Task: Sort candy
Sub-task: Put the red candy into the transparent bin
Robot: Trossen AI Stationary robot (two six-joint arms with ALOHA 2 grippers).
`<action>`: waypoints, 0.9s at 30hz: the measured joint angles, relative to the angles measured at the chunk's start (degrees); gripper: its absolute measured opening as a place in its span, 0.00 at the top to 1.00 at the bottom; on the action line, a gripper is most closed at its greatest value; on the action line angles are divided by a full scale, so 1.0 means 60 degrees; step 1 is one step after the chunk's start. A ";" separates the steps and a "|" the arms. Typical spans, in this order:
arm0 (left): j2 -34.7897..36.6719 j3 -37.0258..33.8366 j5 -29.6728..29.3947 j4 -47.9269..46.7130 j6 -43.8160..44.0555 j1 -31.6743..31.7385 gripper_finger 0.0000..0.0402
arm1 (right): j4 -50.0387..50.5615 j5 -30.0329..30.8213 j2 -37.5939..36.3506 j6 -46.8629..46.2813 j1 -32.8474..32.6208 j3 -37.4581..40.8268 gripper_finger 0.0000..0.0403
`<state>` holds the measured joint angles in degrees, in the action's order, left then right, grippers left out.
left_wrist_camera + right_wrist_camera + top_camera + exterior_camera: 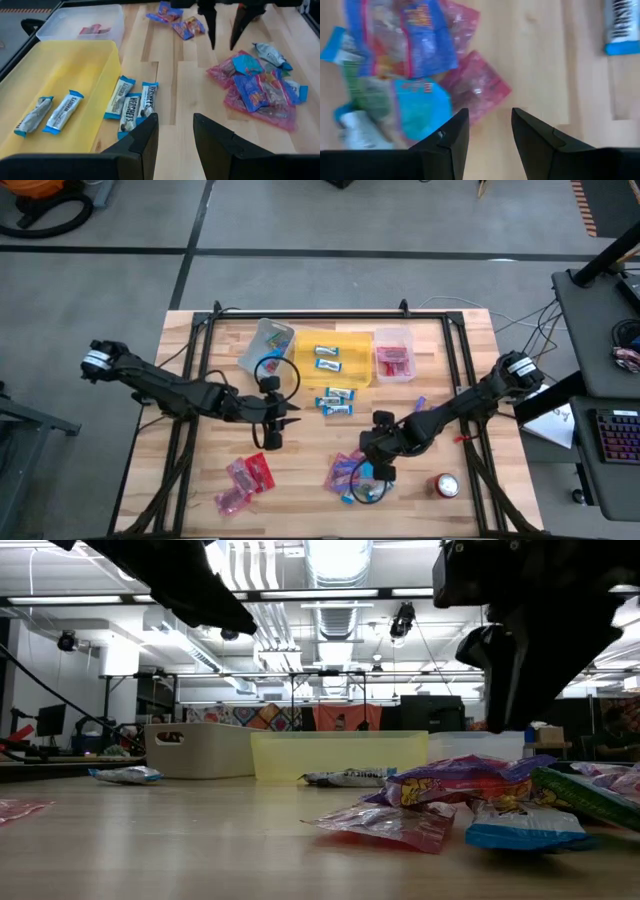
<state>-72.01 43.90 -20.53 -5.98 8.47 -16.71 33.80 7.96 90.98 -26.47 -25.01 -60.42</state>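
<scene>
Nearest the front edge of the pale wooden slatted tabletop [300, 500] lie a small heap of red-pink wrapped candy [246, 480], a mixed heap of blue, purple and pink wrapped candy [350, 472] and a round red and silver can [445, 485]. The right claw [384, 473] hovers over the mixed heap with its fingers moderately apart and nothing between them; in its own wrist view a crinkled red-pink wrapper [475, 90] lies just ahead of the gap. To do this pick well, it would seem best to settle on that single outer piece at the heap's edge, so the neighbours are not dragged along. The left claw [271, 436] hangs mid-table, likewise moderately open and empty, aimed toward a cluster of blue-and-white chocolate bars [338, 401] beside the shallow yellow plastic tray [305, 365]. Farther back stand a clear tub holding red pieces [394, 340] and a pale container [265, 340] set at an angle. Bare wood between the heaps and the tubs leaves room to carry pieces, though the two arms converge near the centre
</scene>
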 joint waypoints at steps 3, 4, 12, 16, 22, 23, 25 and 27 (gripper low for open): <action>-0.0081 0.0004 -0.0004 0.0024 0.0000 0.0000 0.73 | -0.0321 0.0199 0.0001 0.0310 0.0066 0.0178 0.66; -0.0094 0.0004 -0.0002 0.0053 0.0000 0.0002 0.73 | -0.0625 0.0198 0.0000 0.0422 0.0090 0.0278 0.67; -0.0087 0.0015 -0.0004 0.0168 0.0000 0.0004 0.73 | -0.2417 0.0198 0.0004 0.0938 0.0091 0.0995 0.74; -0.0084 0.0015 -0.0011 0.0201 -0.0005 0.0004 0.73 | -0.3145 0.0198 0.0004 0.1039 0.0091 0.1449 0.78; -0.0084 0.0018 -0.0018 0.0419 -0.0117 0.0004 0.73 | -0.3975 0.0198 0.0004 0.1057 0.0091 0.2143 0.84; -0.0084 0.0018 -0.0018 0.0432 -0.0117 0.0004 0.73 | -0.4088 0.0195 0.0004 0.1087 0.0091 0.2277 0.85; -0.0084 0.0018 -0.0022 0.0495 -0.0117 0.0004 0.73 | -0.4222 0.0339 0.0004 0.1091 0.0113 0.2474 0.86; -0.0080 0.0018 -0.0022 0.0539 -0.0117 0.0004 0.73 | -0.4276 0.0448 0.0004 0.1116 0.0163 0.2549 0.88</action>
<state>-72.49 44.01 -20.67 -2.75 7.77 -16.69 8.14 10.65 91.00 -19.78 -24.04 -45.13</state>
